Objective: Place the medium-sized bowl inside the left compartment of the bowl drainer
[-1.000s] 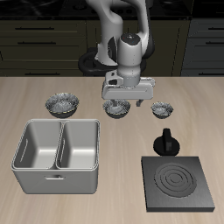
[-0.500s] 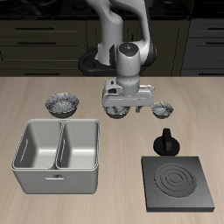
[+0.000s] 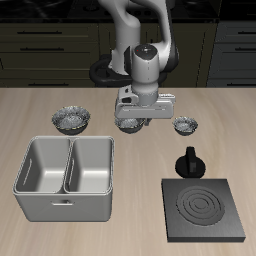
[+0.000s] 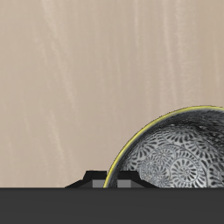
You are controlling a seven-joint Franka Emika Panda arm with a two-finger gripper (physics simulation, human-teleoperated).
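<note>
So far little of the task is done, as far as these views show. The table carries almost everything, and the largest thing on it, the bowl drainer, sits near the front edge toward one front corner; both of its deep wells look bare, so the left compartment has received nothing yet. The black square stove plate lies near the other front corner, with a small black knob-like object just behind it.

Farther back, roughly midway to the table's back edge, three patterned bowls are in a row. The wider bowl is nearest the drainer's side, the medium-sized bowl is in the middle, and the smallest bowl stands beyond it. The medium-sized bowl is held by the gripper and just starting to rise, mostly covered in the exterior view by the gripper, which hangs low right over it.

In the wrist view the bowl's yellowish rim and patterned inside fill the lower right part of the frame, very close to the camera, with only small parts of the gripper at the frame's edge. The fingers are closed on the rim.

My judgement: the arm is at the start of the lift. Finishing the lift, carrying the bowl toward the front edge and lowering it into the left well all remain.
</note>
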